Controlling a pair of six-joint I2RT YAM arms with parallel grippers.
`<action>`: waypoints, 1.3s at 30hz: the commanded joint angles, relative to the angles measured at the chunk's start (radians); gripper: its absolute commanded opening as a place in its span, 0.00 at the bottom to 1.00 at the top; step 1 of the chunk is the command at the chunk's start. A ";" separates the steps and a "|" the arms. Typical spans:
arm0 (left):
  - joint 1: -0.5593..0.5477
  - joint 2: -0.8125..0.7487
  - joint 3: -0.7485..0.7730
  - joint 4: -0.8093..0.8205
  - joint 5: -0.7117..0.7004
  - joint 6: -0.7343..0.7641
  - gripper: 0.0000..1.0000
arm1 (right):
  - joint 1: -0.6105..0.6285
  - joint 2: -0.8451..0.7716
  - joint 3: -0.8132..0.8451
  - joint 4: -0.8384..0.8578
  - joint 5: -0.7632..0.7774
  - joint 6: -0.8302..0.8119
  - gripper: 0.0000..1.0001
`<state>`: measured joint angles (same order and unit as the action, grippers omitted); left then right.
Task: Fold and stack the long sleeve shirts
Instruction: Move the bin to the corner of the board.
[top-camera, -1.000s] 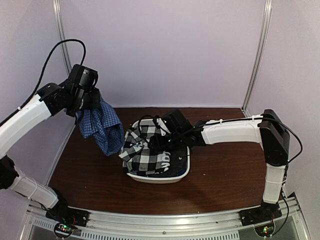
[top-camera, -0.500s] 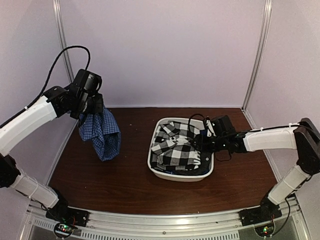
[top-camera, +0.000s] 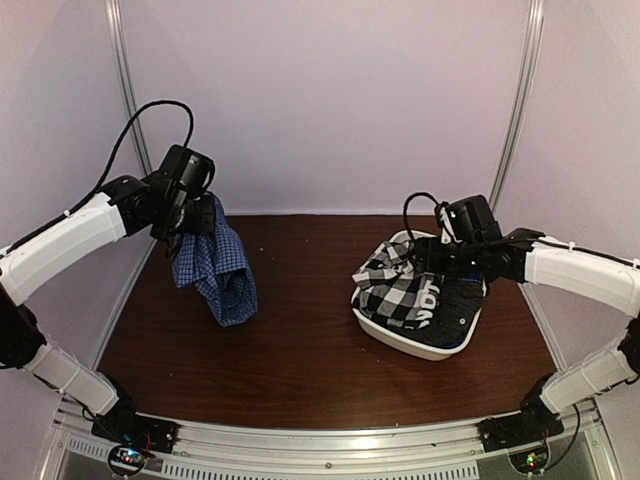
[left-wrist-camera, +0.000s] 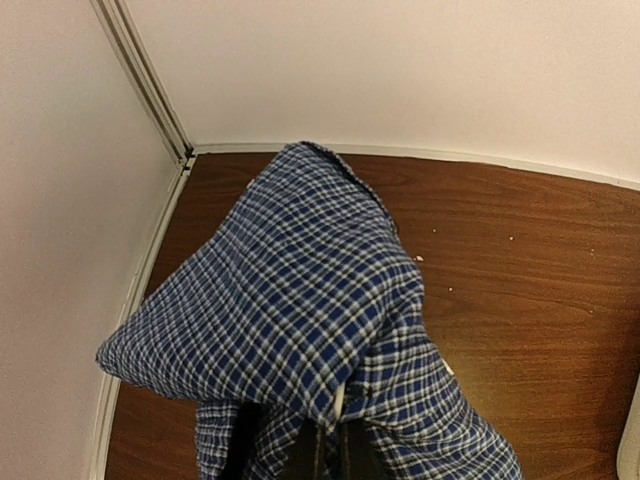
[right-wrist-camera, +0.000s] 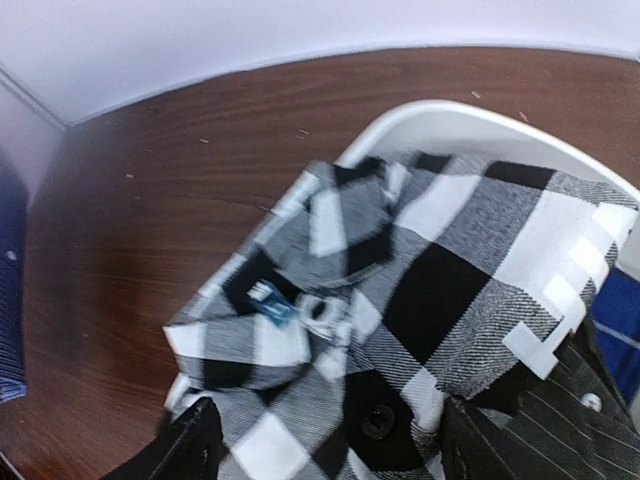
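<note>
The blue gingham shirt (top-camera: 218, 272) hangs bunched from my left gripper (top-camera: 190, 216), which is shut on its top, above the table's left side. In the left wrist view the shirt (left-wrist-camera: 300, 310) covers the fingers. The black-and-white checked shirt (top-camera: 395, 288) lies crumpled in the white tub (top-camera: 398, 341) at the right. My right gripper (top-camera: 436, 260) is low over the tub's far side. In the right wrist view it (right-wrist-camera: 325, 445) is open, its fingers (right-wrist-camera: 195, 445) wide apart on either side of the checked shirt (right-wrist-camera: 420, 280).
A dark pinstriped garment (right-wrist-camera: 565, 425) and a bit of blue cloth (right-wrist-camera: 615, 330) also lie in the tub (right-wrist-camera: 450, 115). Brown table (top-camera: 300, 350) with white walls at the back and both sides; metal posts in the back corners.
The right arm has swung right, and the tub with the checked shirt has slid from the middle to the table's right side. The left gripper has sunk slightly and shifted right with the blue shirt.
</note>
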<state>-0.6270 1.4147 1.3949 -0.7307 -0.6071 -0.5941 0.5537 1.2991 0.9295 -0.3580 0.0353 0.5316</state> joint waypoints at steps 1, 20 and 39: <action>0.011 -0.003 -0.009 0.089 0.011 -0.001 0.00 | 0.129 0.144 0.204 0.027 0.000 -0.038 0.76; 0.019 -0.006 -0.074 0.114 0.067 0.005 0.00 | 0.199 0.772 0.609 0.021 -0.050 -0.064 0.75; 0.020 0.040 -0.090 0.172 0.120 0.016 0.00 | 0.196 0.649 0.450 -0.105 0.078 -0.083 0.79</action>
<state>-0.6140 1.4441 1.3067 -0.6453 -0.4992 -0.5922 0.7612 1.8847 1.3300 -0.3077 0.0933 0.4484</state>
